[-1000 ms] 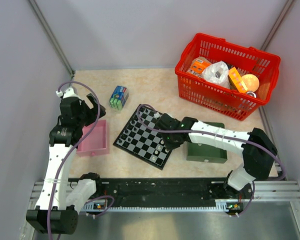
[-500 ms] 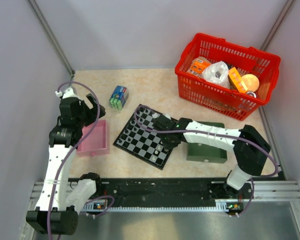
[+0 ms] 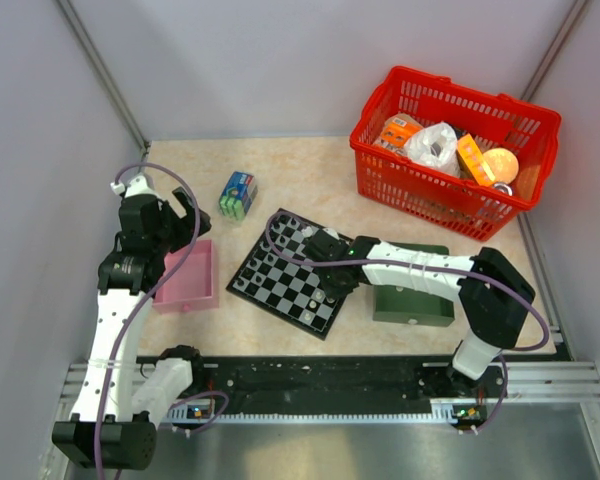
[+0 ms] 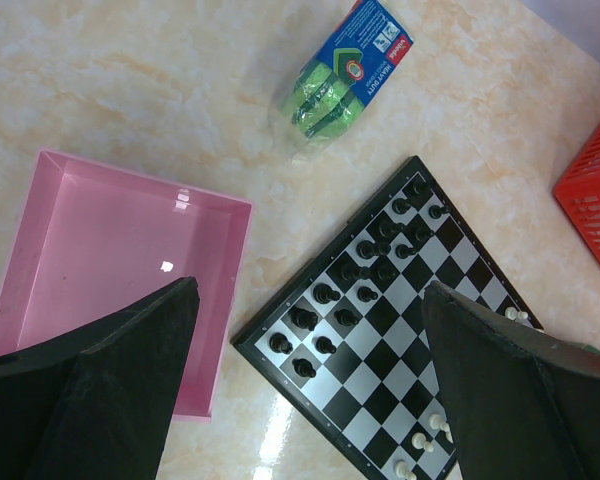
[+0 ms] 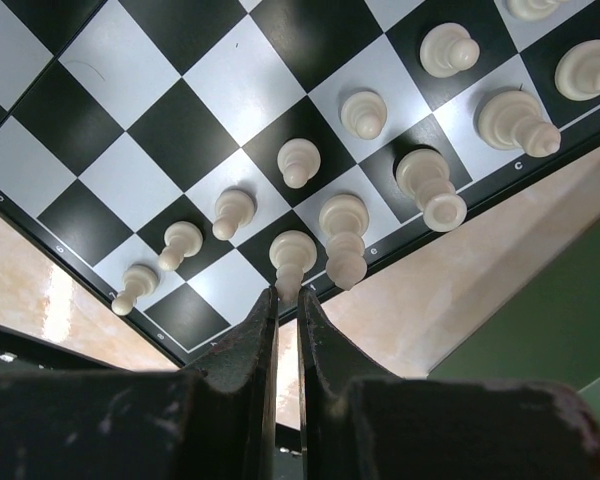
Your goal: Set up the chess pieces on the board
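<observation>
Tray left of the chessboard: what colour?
The pink tray is plain pink all over; it shows best in the left wrist view.

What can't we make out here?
- Right wrist: whether the right gripper touches the white piece with its closed tips; the fingers hide any contact.
- Top external: chess pieces too small to identify; the right arm covers the board's right corner and part of the green tray.
- Left wrist: the board's white-piece end is cut off by the bottom edge and a finger of the open left gripper.
</observation>
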